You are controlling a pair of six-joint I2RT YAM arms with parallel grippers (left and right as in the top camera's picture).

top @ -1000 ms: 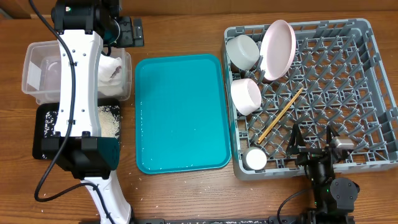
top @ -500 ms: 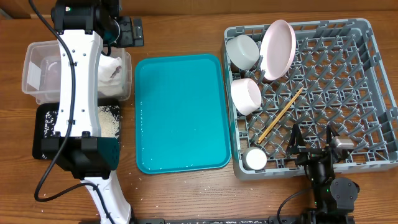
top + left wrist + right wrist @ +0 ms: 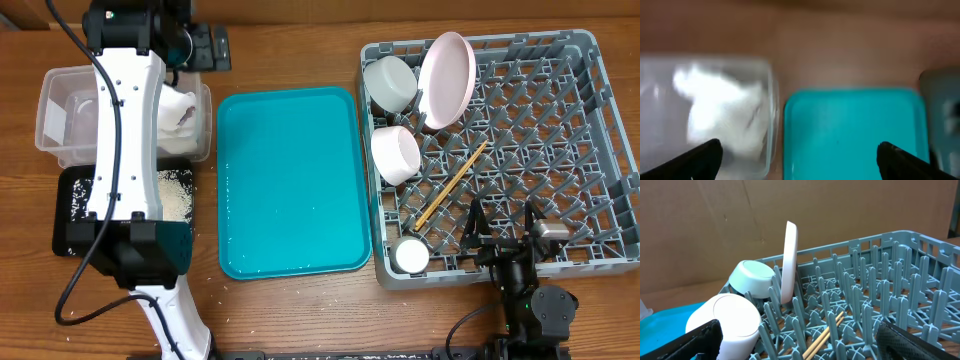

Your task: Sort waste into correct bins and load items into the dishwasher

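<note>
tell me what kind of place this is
Probably a lab bench staged as a dish-clearing station, not a real kitchen: a grey dish rack holding a plate and bowls, a teal tray, and a robot arm over a wooden table.

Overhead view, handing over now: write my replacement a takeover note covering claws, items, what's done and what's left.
Left claw: open, empty, past the clear tub's far corner.
Right claw: open, empty, at the dish rack's near edge.
Tissue is in the clear tub; grains are in the black tray.
The rack holds plate, grey bowl, white bowl, chopsticks and cup. The teal tray carries no dishes.
Done: sorting and loading look complete.
Left: possibly stray specks on the table.
</note>
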